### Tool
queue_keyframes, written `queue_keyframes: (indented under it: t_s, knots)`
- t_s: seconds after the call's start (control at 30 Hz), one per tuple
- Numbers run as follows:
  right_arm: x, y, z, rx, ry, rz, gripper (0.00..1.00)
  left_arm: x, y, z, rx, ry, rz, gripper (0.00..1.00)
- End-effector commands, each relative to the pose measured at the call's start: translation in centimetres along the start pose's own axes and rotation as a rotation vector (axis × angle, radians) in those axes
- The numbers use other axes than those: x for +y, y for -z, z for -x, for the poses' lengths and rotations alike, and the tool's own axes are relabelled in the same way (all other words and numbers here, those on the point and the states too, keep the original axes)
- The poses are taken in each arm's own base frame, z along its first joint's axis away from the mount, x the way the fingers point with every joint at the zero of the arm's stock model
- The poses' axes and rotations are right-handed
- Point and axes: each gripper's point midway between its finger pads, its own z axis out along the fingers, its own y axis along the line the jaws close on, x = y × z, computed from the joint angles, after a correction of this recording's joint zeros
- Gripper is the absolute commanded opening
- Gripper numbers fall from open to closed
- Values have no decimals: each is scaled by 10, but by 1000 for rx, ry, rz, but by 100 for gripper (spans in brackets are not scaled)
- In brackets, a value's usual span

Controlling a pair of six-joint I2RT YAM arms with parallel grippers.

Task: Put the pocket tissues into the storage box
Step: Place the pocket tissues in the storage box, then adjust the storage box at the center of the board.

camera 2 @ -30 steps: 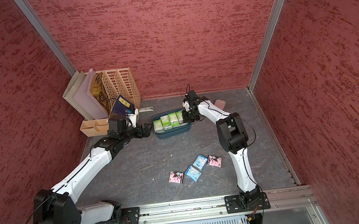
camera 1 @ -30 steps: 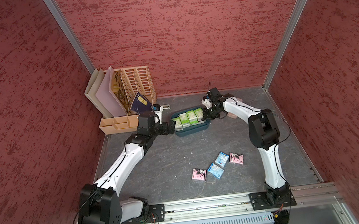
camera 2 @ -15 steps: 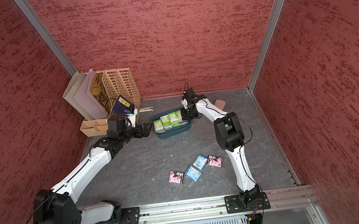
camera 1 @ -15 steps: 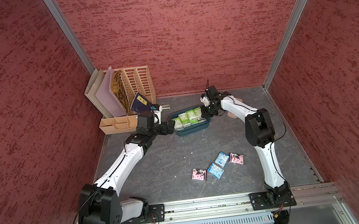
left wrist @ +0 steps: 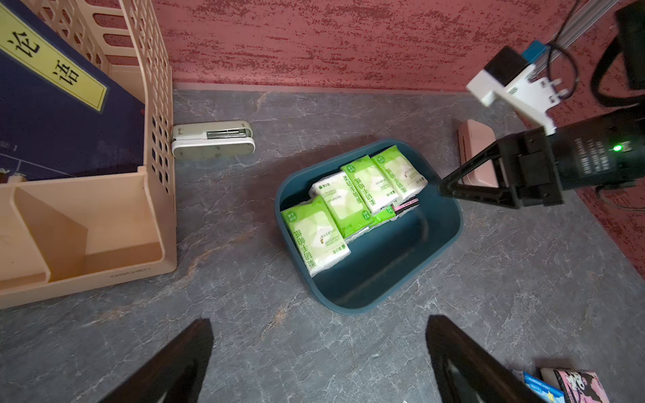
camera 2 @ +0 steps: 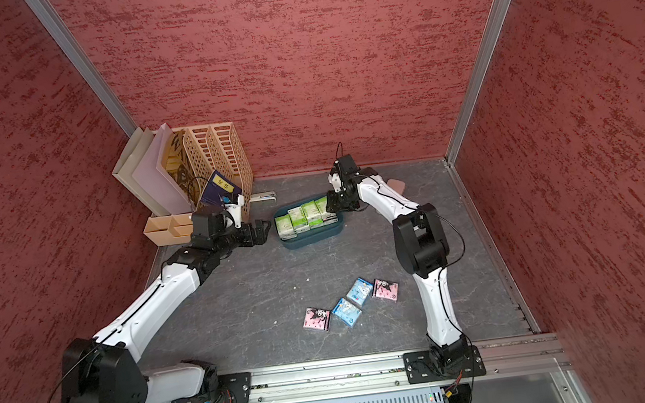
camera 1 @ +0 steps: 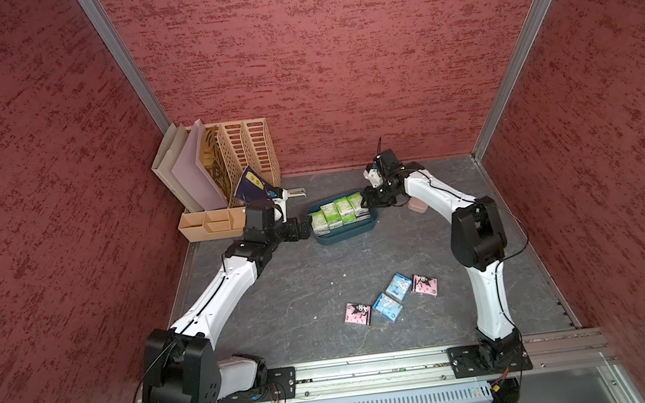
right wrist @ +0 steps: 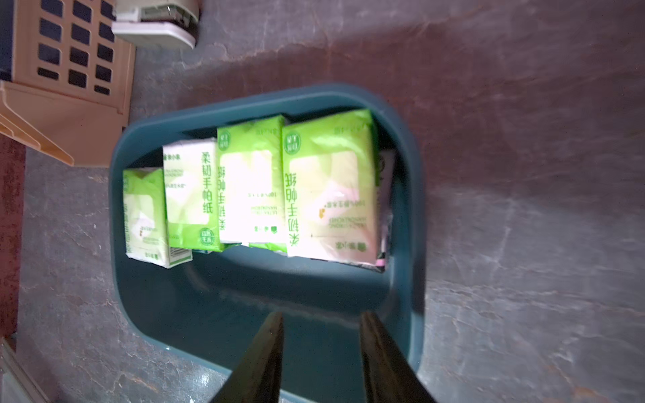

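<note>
pocket tissues [camera 1: 336,211] in green and white lie side by side along the far half of the storage box [camera 1: 348,236]. a pink packet [right wrist: 384,195] stands on edge between the last green one and the box's end wall. the right gripper [right wrist: 321,315] was clenched a second ago and has now parted its fingers above that end of the box. nothing sits between them in the right wrist view, so the pink packet is most likely the one just let go. the left gripper [left wrist: 319,321] is spread wide as before and empty, hanging well above the table just beside the opposite end of the box.

for the task, this looks like one more packet delivered, with the right arm free again. the job is not finished: four loose packets [camera 1: 387,307], two pink and two light blue, lie together near the front of the table, well apart from the box. the near half of the box is bare, so there should be room for them. the sensible next move is for the right arm to lift clear without dragging the upright pink packet out, then go for that cluster.
</note>
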Motion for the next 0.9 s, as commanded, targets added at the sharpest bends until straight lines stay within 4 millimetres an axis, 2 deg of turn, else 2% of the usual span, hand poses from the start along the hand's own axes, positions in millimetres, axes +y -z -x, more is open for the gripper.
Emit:
queue_keyframes:
  t_s: [0.0,0.2,0.47,0.87]
  knots:
    - [-21,15,23,-53,-20,-73,40,1,0,4,-10,33,-11,100]
    - [-37,-5,12,17,-1,-127,33,5,6,3,-19,41,1,100]
    - [-37,-13,5,39,-3,-104,29,8,9,4,-22,53,-3,100]
    - [-47,-32,-14,106,-8,-114,25,9,8,3,-21,63,-3,100]
